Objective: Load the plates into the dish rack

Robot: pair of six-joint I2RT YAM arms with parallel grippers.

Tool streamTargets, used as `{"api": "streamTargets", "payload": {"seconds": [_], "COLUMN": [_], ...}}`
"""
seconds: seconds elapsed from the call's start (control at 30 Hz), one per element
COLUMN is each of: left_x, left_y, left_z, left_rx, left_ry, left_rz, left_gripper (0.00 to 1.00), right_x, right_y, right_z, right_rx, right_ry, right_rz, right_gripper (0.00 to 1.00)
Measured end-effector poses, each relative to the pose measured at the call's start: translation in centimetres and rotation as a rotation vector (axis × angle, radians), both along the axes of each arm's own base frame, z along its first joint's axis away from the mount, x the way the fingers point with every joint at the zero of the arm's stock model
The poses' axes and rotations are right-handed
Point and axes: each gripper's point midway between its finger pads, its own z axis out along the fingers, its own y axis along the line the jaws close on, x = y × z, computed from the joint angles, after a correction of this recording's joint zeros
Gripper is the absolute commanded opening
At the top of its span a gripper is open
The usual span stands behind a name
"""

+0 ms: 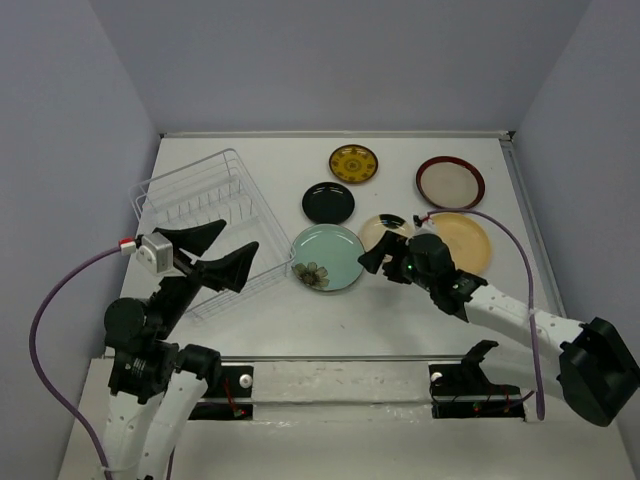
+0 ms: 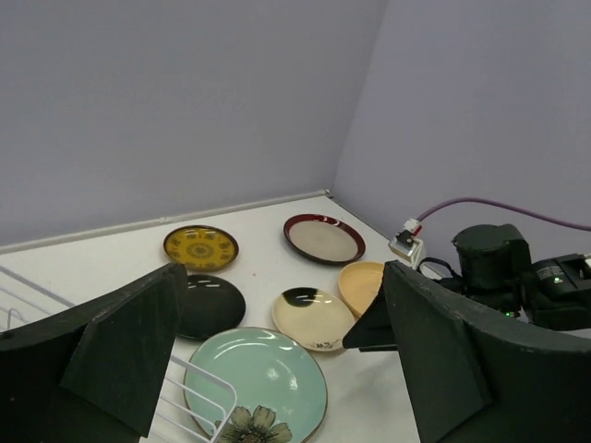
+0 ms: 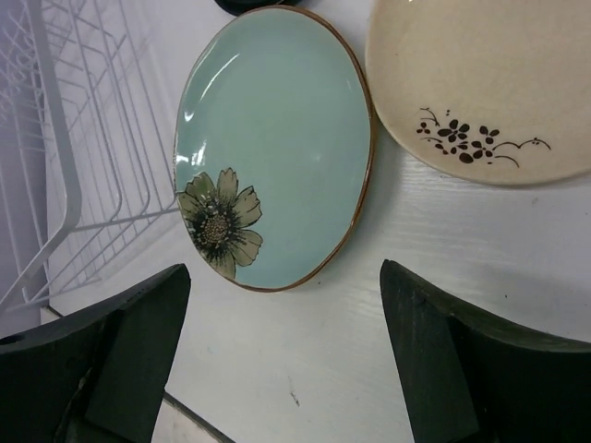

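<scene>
Overhead, the white wire dish rack [image 1: 190, 200] sits directly left of the mint-green flower plate [image 1: 327, 255]. Its near corner is just beside the plate's rim; whether wire and rim touch cannot be told. The left gripper [image 1: 240, 238] hovers over the rack, left of the mint-green plate, jaws spread wide and holding nothing. It blocks part of the wire from the overhead camera.

All six plates lie flat on the white table [image 1: 260, 310], outside the rack. Behind the mint-green plate is the small black plate [image 1: 328, 203], and farther behind is the yellow patterned plate [image 1: 353, 163]. The cream plate [image 1: 383, 228] lies just right of and behind the mint-green one.

The right gripper [image 1: 378, 255] hangs low at the mint-green plate's right edge, jaws apart and gripping nothing, and hides the cream plate's near side from above. In the right wrist view the cream plate is cut off at the top and right, and the black plate shows only as a sliver.

Well right of and behind the mint-green plate lies the red-rimmed beige plate [image 1: 450, 181]. The orange-yellow plate [image 1: 468, 240], also to the right, is partly hidden under the right arm.
</scene>
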Motion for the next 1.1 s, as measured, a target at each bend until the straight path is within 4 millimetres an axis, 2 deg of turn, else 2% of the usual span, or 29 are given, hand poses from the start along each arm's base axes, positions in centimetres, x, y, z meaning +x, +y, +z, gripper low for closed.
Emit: {"api": "streamTargets", "payload": {"seconds": [0.1, 0.2, 0.23, 0.3, 0.47, 0.6, 0.73, 0.77, 0.8, 1.0, 1.1], "left_x": [-0.5, -0.1, 0.1, 0.3, 0.4, 0.5, 0.6, 0.6, 0.6, 0.6, 0.6], "left_y": [0.2, 0.7, 0.9, 1.2, 1.3, 1.3, 1.3, 1.3, 1.3, 1.3, 1.4], "left_z": [-0.2, -2.3, -2.9, -3.7, -3.9, -4.0, -4.1, -4.1, -4.1, -4.1, -4.1], "left_rx": [0.001, 0.017, 0.021, 0.028, 0.03, 0.031, 0.032, 0.032, 0.032, 0.032, 0.032], "left_ry": [-0.016, 0.035, 0.051, 0.077, 0.082, 0.085, 0.091, 0.091, 0.091, 0.091, 0.092], "left_rz": [0.011, 0.047, 0.059, 0.081, 0.089, 0.09, 0.093, 0.093, 0.093, 0.092, 0.094], "left_gripper": [0.99, 0.99, 0.99, 0.99, 0.99, 0.99, 0.99, 0.99, 0.99, 0.99, 0.99], "right_x": [0.9, 1.2, 1.3, 1.2, 1.4, 2.4, 3.4, 3.7, 3.6, 3.1, 2.2], "right_y": [0.3, 1.1, 1.9, 2.4, 3.8, 4.8, 4.6, 4.4, 4.1, 2.8, 1.8], "right_z": [-1.6, -3.2, -4.4, -5.3, -8.1, -8.5, -9.4, -9.4, -9.8, -10.2, -9.5], "right_rx": [0.015, 0.032, 0.05, 0.064, 0.114, 0.191, 0.254, 0.273, 0.284, 0.352, 0.326], "right_ry": [0.041, 0.079, 0.104, 0.128, 0.201, 0.2, 0.21, 0.203, 0.214, 0.219, 0.21], "right_rz": [0.0, 0.02, 0.039, 0.057, 0.061, 0.041, -0.019, -0.038, -0.051, -0.105, -0.119], "right_gripper": [0.87, 0.84, 0.81, 0.74, 0.59, 0.45, 0.24, 0.13, 0.08, 0.07, 0.07]}}
